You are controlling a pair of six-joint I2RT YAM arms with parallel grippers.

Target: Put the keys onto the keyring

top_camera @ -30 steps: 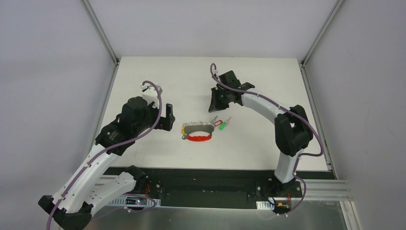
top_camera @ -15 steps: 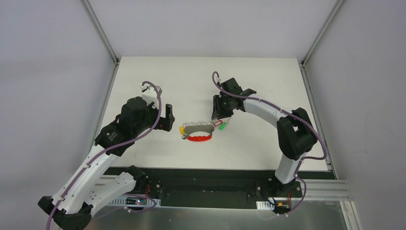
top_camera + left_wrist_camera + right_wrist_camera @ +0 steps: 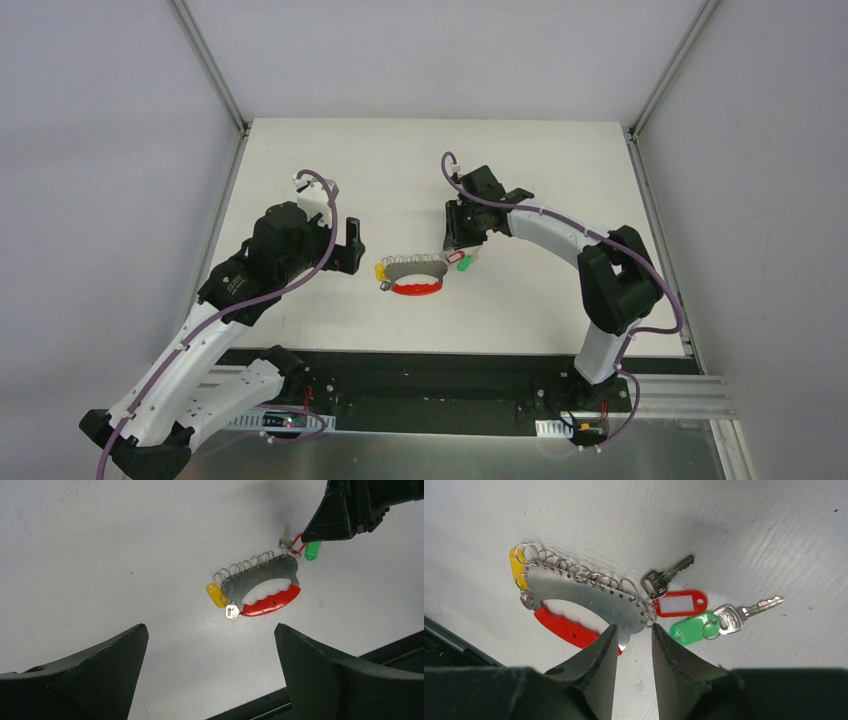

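The keyring (image 3: 589, 600) lies flat on the white table, a grey plate with a red grip and a row of wire rings; it also shows in the top view (image 3: 415, 278) and the left wrist view (image 3: 265, 585). A yellow-tagged key (image 3: 216, 594) sits at its left end. A red-tagged key (image 3: 679, 603) and a green-tagged key (image 3: 694, 627) lie against its right end. My right gripper (image 3: 633, 627) is narrowly open, with its tips above the plate's right end. My left gripper (image 3: 210, 627) is wide open and empty, left of the keyring.
The table's near edge, with a black strip (image 3: 330, 672), lies just in front of the keyring. The right arm's fingers (image 3: 345, 515) show in the left wrist view above the red and green tags.
My right gripper has moved down and forward from behind the keys to the keyring's right end, and its jaws have opened a little. The left arm has not moved.
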